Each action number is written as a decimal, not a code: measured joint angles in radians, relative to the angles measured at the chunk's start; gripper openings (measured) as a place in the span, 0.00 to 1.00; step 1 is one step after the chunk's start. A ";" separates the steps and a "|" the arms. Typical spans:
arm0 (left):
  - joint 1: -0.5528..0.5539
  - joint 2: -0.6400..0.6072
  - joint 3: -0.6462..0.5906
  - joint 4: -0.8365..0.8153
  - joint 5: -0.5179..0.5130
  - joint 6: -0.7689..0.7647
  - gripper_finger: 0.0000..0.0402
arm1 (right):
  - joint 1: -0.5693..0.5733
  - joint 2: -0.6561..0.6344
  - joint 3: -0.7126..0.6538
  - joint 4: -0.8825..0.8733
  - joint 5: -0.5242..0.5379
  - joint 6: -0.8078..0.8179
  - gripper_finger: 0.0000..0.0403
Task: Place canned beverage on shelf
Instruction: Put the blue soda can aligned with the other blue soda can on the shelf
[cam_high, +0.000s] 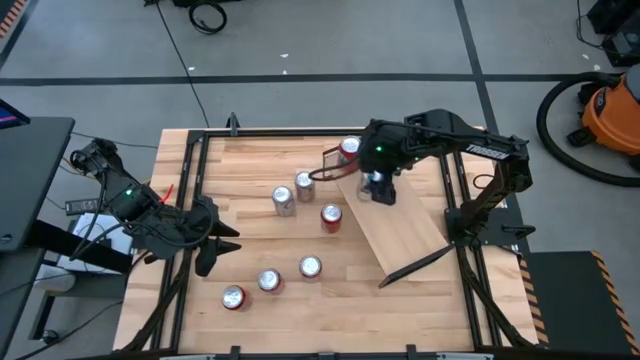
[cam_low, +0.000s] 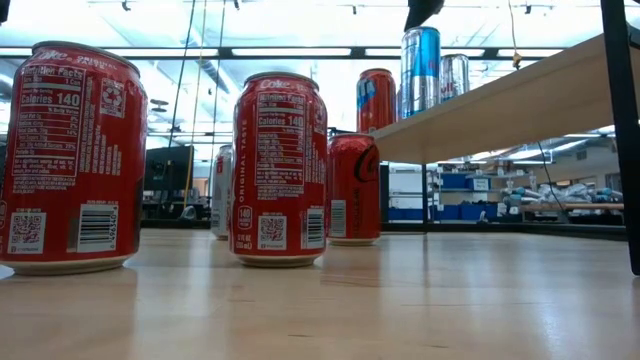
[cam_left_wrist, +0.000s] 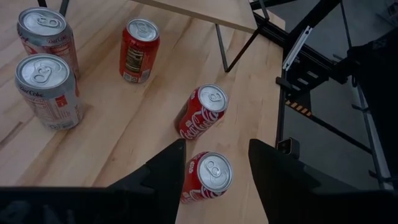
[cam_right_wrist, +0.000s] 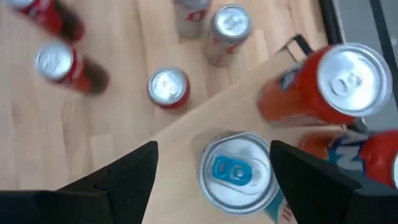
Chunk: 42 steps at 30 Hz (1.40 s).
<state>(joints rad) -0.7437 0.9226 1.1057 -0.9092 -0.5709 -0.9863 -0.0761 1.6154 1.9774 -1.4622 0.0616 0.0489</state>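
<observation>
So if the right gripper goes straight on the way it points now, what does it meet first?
Most likely the blue-tabbed can standing on the shelf. The right gripper points down with its open fingers either side of that can's top; how far above is unclear.

Right claw (cam_right_wrist: 211, 165) open, left claw (cam_left_wrist: 216, 162) parted

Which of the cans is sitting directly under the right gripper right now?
The silver can with the blue pull tab, standing upright on the light wood sloped shelf, between the right gripper's open fingers. The nearby shelf cans have plain silver tabs.
</observation>
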 joint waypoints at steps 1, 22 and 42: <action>0.000 0.000 0.000 0.000 0.000 0.000 0.46 | 0.000 0.000 -0.001 -0.003 -0.001 -0.034 0.79; 0.001 0.000 0.000 0.000 -0.108 -0.043 0.46 | -0.026 0.003 -0.078 0.033 -0.033 -0.418 0.82; 0.001 0.000 0.000 0.000 -0.107 -0.077 0.46 | -0.058 0.002 -0.235 0.078 -0.014 -0.416 0.73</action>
<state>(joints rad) -0.7425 0.9226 1.1057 -0.9095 -0.6777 -1.0631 -0.1343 1.6176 1.7427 -1.3844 0.0471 -0.3676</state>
